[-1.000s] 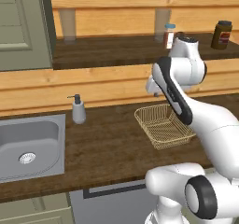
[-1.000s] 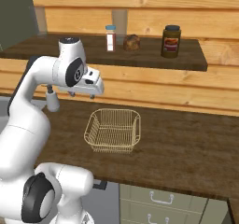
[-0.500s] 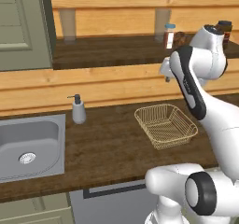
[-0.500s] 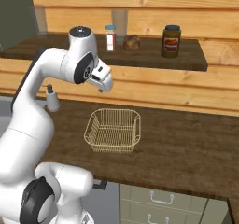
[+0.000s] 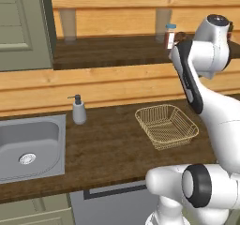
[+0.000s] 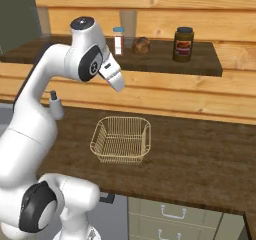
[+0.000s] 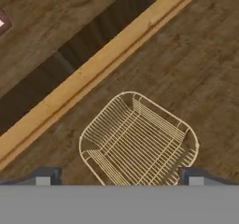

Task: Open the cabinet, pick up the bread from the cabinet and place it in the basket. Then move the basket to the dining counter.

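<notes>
Rising from beside the basket, the gripper (image 6: pixel 118 84) is climbing toward the open shelf.

Over the last second the hand is swinging up and across from low over the worktop to just under the shelf edge, which suggests the reach for the bread (image 6: pixel 141 45) is starting; the bread is sitting on the shelf between a small shaker (image 6: pixel 118 40) and a dark jar (image 6: pixel 183 44). Fingers are spreading fully wide, holding and touching nothing. The basket (image 7: pixel 140 141) is lying empty on the worktop (image 6: pixel 200 154), directly below the hand.
</notes>
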You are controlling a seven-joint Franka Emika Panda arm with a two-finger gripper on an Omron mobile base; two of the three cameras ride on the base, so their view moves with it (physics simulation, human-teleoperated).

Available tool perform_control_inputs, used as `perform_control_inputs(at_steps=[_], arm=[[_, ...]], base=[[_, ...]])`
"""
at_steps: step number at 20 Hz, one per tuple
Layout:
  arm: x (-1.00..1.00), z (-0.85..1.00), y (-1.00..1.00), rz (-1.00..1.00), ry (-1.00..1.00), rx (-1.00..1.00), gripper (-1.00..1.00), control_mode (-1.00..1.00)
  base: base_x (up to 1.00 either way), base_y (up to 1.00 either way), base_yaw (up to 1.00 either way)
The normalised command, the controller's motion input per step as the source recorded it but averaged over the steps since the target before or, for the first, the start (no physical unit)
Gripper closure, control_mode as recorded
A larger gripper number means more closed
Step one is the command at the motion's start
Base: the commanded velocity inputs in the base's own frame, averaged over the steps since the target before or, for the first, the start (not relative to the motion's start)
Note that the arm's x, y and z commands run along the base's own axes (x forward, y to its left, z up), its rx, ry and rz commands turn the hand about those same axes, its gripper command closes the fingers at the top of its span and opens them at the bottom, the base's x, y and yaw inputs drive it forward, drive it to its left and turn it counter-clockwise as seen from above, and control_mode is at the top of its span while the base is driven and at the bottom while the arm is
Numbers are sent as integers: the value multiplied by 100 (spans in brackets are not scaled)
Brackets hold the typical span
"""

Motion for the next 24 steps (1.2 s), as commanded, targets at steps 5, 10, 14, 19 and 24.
perform_control_inputs(at_steps=[5,10,14,19,24], arm=[[37,63,-26,-14,-13,19,-100,-100],[23,65,-53,-7,-3,31,-100,-100],[56,20,-53,0,-4,25,-100,-100],[96,0,-46,1,-8,20,-100,-100],[98,0,-11,7,-3,9,-100,-100]], base=[[0,0,0],[0,0,0],[0,0,0],[0,0,0],[0,0,0]])
